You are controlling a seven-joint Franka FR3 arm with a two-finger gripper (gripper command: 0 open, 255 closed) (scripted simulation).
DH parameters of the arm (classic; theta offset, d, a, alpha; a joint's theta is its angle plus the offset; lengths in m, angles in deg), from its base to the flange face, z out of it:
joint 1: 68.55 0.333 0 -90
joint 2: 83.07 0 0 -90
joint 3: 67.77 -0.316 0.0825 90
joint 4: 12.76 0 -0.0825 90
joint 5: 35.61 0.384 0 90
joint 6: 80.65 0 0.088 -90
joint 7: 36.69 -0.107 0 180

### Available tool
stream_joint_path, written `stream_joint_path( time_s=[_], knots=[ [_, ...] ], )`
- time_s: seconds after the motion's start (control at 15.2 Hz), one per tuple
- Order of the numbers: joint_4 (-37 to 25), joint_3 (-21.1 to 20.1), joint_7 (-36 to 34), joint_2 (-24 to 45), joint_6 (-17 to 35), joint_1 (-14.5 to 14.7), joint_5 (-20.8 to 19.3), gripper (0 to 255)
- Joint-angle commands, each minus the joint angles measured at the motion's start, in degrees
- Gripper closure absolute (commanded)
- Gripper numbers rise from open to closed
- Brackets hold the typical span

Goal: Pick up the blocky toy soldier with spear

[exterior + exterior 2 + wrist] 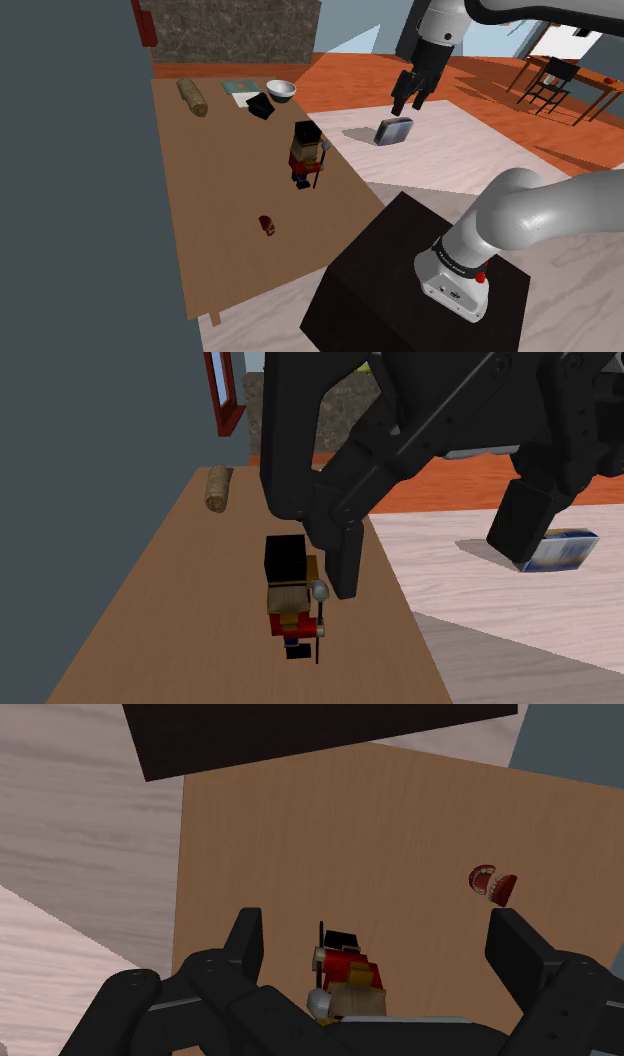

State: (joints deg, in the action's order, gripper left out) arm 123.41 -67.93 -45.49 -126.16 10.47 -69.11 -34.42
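The jaws are hanging released, their fingers [250,942] standing wide apart and gripping nothing. In the wrist view the toy soldier [345,972] is showing between them, untouched. It is standing upright on the brown tabletop [225,190], wearing a black hat and red coat and holding a spear. In the shoulder view the jaws are hovering at about two o'clock of the soldier. A small red thing [267,225] is lying at seven o'clock of it, a white bowl [281,91] at twelve, and a brown roll [193,96] at ten. A blue-grey box [394,131] is lying on the floor.
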Motion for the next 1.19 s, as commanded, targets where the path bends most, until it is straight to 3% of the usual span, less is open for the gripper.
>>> stream_joint_path(
  time_s=[0.0, 0.59, 1.12],
  knots=[
    [0.0, 0.0, 0.0, 0.0, 0.0, 0.0, 0.0, 0],
    [4.84, -0.43, -2.31, 12.67, 19.69, -1.52, -1.06, 0],
    [3.17, -0.51, -4.9, 28.3, 35.57, -3.02, -2.63, 0]
  ],
)
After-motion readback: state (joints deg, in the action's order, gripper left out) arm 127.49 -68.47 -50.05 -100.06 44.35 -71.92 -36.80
